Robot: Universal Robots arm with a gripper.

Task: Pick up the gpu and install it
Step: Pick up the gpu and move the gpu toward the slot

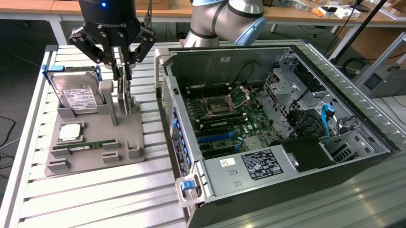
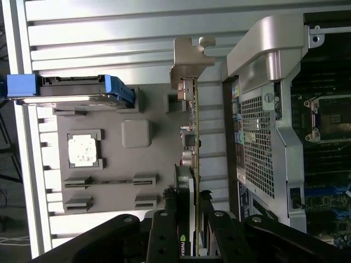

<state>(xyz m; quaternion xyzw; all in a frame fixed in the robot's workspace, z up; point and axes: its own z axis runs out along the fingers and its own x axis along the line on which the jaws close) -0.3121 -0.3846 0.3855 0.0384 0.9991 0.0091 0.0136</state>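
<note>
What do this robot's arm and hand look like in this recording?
The arm is silver-grey with rounded joints and a pale blue cap. The hand is black, with open-framed linkage fingers and a small blue light on its body.

Nvidia logo (green) on gpu

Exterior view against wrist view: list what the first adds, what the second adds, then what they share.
The exterior view adds the robot arm, plus the power supply and a blue cable inside the computer case. The wrist view adds the case's perforated back panel and the logo on the graphics card. Both share the gripper closed on that card, the hard drive, the processor chip, the grey holder and the motherboard socket.
</note>
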